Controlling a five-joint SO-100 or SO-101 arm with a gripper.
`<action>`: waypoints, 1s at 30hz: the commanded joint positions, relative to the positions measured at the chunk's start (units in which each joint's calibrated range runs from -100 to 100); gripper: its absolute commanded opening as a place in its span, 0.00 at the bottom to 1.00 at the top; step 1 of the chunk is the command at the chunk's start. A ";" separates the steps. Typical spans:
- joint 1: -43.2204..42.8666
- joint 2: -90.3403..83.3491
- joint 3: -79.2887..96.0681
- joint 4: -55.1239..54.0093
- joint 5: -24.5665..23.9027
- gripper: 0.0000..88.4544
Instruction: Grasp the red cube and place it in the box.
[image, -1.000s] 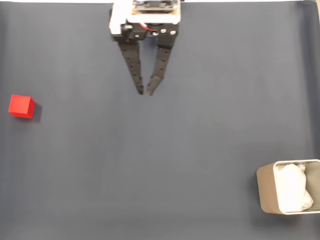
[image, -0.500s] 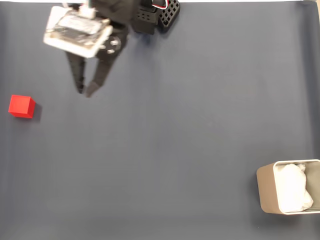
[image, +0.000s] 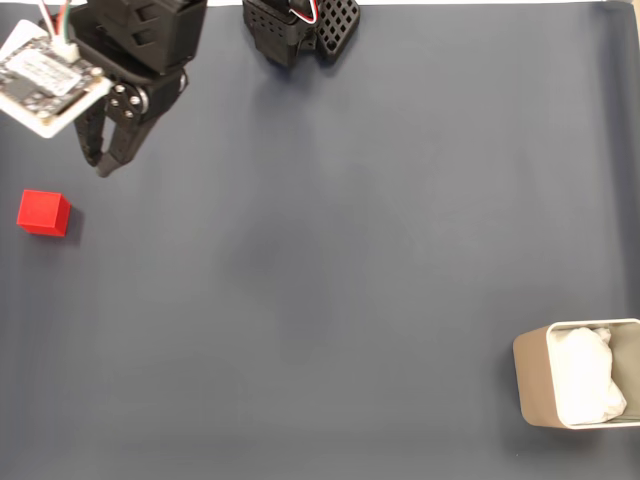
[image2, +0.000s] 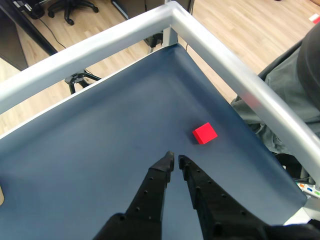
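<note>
Now end effector (image: 101, 166) nearly closed, red cube (image: 43, 212) apart, lower left

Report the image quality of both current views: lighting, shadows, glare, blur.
Fixed view: even, soft light; the red cube is sharp and casts a faint shadow to its right; the box is crisp, its white lining bright but not blown out; the gripper looks slightly soft. Wrist view: cube and fingers sharp; a pale sheen lies on the metal rail.
</note>
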 joint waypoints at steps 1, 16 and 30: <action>1.77 0.71 -3.07 -0.97 -0.59 0.02; 7.24 8.08 -3.07 -8.26 -1.07 0.09; 10.22 15.36 -3.07 -13.43 -0.54 0.15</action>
